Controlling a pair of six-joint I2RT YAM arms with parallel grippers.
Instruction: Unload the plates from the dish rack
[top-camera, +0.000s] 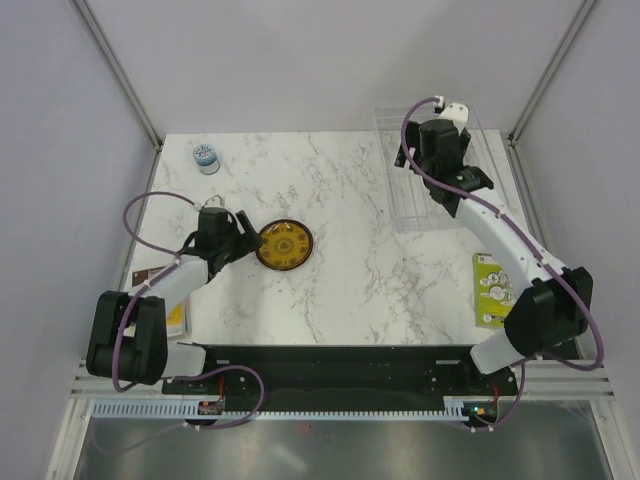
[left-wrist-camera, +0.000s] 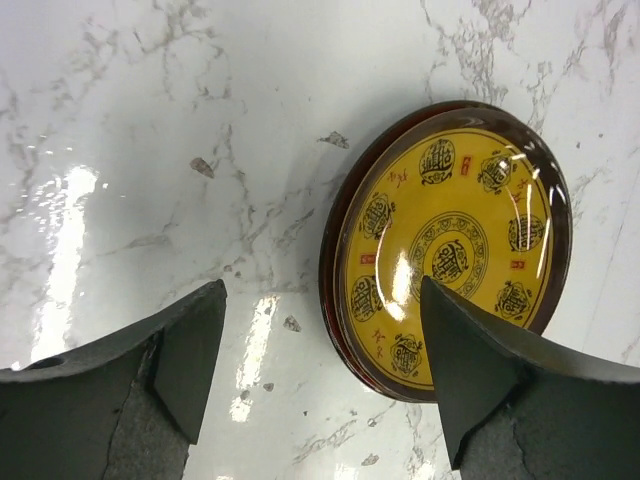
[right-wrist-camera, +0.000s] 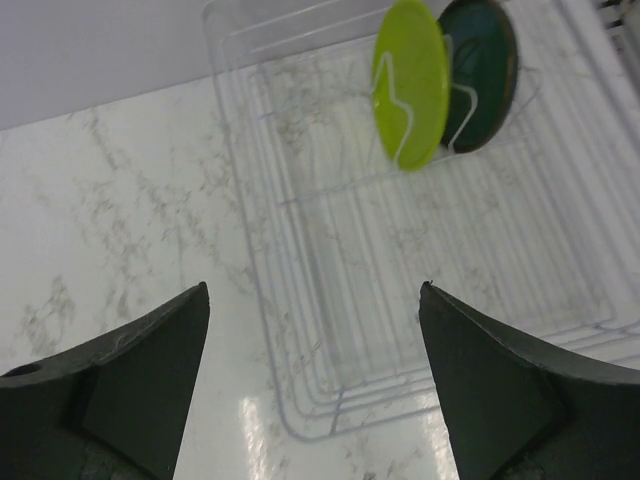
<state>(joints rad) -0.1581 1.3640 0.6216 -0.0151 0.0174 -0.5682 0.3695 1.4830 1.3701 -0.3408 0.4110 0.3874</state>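
Plates part unloaded: one on the bench, two in the dish rack.

Amber plate (top-camera: 284, 245) with dark printed medallions lies flat on the marble bench (top-camera: 350, 290), left of centre. The left claw (top-camera: 245, 238) sits just beside its left edge with its fingers spread wide and nothing between them; in the left wrist view one finger overlaps the plate's rim. The right claw (right-wrist-camera: 315, 290) hangs over the dish rack (right-wrist-camera: 300, 260) at the far right of the bench, jaws wide apart and empty. A lime green plate (right-wrist-camera: 412, 85) and a dark teal plate (right-wrist-camera: 480, 70) stand on edge, side by side, in the rack's far slots.
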